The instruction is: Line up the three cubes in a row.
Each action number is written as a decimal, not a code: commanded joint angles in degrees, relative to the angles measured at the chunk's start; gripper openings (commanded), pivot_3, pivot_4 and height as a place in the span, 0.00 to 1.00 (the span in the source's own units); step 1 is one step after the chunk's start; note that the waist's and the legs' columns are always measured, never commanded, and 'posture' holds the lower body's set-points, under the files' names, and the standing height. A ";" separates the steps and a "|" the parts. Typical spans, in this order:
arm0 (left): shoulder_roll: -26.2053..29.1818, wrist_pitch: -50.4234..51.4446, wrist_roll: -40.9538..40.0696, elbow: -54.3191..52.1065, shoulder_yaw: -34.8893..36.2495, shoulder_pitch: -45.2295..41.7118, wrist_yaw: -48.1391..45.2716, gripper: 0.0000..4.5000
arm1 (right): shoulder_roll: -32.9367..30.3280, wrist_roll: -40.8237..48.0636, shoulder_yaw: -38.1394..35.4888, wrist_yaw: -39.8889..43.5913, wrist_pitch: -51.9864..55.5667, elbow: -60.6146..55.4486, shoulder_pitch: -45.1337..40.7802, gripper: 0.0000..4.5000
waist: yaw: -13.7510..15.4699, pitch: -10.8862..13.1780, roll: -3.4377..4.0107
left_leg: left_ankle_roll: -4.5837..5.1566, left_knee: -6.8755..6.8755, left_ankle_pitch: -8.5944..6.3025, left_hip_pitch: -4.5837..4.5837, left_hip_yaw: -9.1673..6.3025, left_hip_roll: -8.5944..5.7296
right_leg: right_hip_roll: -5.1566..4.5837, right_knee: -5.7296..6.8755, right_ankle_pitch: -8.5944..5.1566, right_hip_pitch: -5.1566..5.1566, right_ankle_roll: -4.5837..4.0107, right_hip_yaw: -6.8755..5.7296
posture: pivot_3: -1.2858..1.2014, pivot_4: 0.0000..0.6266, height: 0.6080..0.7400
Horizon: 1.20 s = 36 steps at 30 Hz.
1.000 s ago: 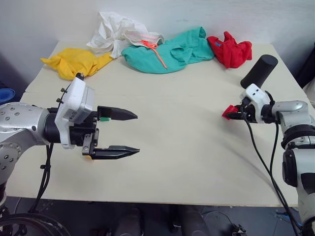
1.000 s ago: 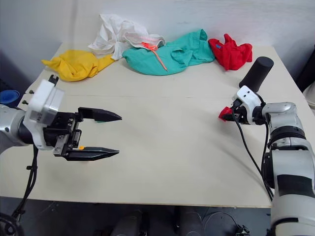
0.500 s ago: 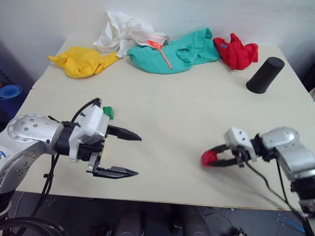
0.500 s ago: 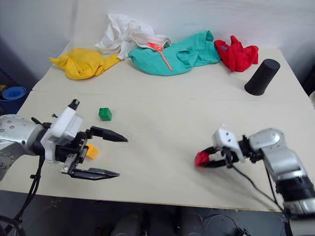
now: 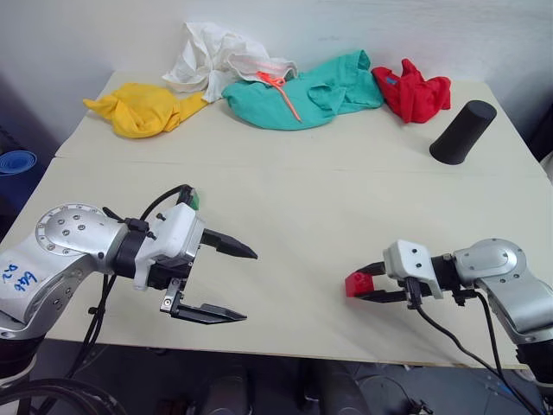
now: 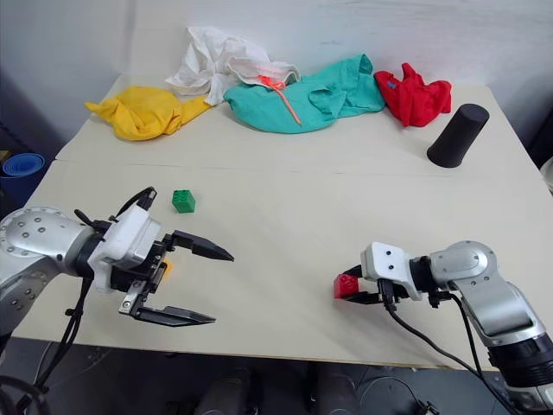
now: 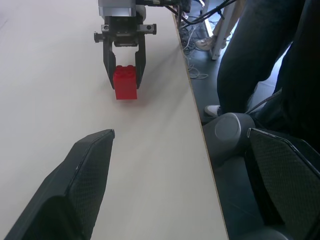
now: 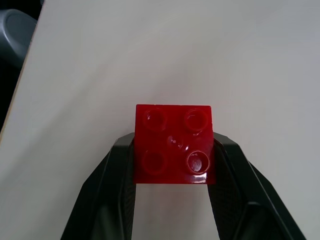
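red cube pinched in right gripper, left gripper spread

Lower left of the head views: the left arm is a rounded silver shell dotted with small screws, blue handwriting on its side, a white wrist block, looping black cables, and long black pointed fingers. Lower right: the right arm matches, silver with a white block and a trailing black cable
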 commanded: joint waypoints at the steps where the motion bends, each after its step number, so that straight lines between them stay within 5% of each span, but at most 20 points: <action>1: -0.41 -0.83 0.59 0.05 0.48 -1.11 -0.38 1.00 | 0.61 -0.92 1.65 0.05 -1.78 1.02 -1.16 0.33 | -0.04 0.00 0.00 | 0.00 0.00 0.00 -0.01 0.00 0.00 | 0.00 0.00 0.00 0.00 0.00 0.00 | 0.52 0.24 1.00; 2: -0.41 -0.86 0.69 0.15 0.49 -1.10 -0.40 1.00 | 0.75 -0.91 1.95 0.05 -1.61 1.22 -1.54 0.33 | -0.11 0.00 -0.01 | 0.01 0.01 0.00 0.00 0.00 0.00 | 0.00 0.01 0.00 0.00 0.00 0.00 | 0.52 0.24 1.00; 11: 0.84 2.11 -0.15 -0.24 10.78 7.69 4.64 1.00 | 0.65 2.66 1.39 1.66 2.57 1.02 -7.08 0.99 | -0.31 0.01 -0.03 | 0.06 0.08 -0.04 -0.01 0.01 0.04 | -0.01 0.04 0.00 -0.01 0.00 0.01 | 0.52 0.24 1.00; 18: -6.77 5.11 4.57 -2.67 39.63 35.88 13.14 1.00 | 1.37 17.44 -4.24 4.63 15.06 -0.97 -17.21 0.99 | -0.58 0.05 -0.07 | 0.10 0.08 -0.11 0.00 -0.04 0.17 | -0.05 0.05 -0.02 -0.05 -0.05 -0.02 | 0.52 0.24 1.00; 23: -16.12 5.18 7.77 -0.71 51.96 45.97 21.42 1.00 | 2.65 21.15 -5.47 3.71 19.35 0.69 -21.67 0.99 | 0.12 0.00 -0.20 | 0.19 0.13 -0.28 0.00 -0.07 0.19 | -0.09 -0.02 -0.03 -0.02 -0.06 -0.05 | 0.52 0.24 1.00; 29: -20.99 7.65 4.69 -3.15 52.77 47.89 27.37 1.00 | 2.80 21.50 -5.17 3.77 19.28 0.21 -21.95 0.99 | 0.05 -0.02 -0.24 | 0.65 0.19 -0.65 -0.04 -0.08 0.16 | -0.27 -0.15 -0.03 0.03 -0.06 -0.04 | 0.52 0.24 1.00; 36: -12.96 19.87 7.26 -2.09 39.30 28.01 44.04 1.00 | 2.56 23.13 -6.41 2.66 20.39 -1.77 -21.93 0.99 | -0.08 -0.03 -0.26 | 0.59 0.18 -0.64 0.00 -0.11 0.15 | -0.27 -0.03 -0.03 0.05 -0.06 -0.05 | 0.52 0.24 1.00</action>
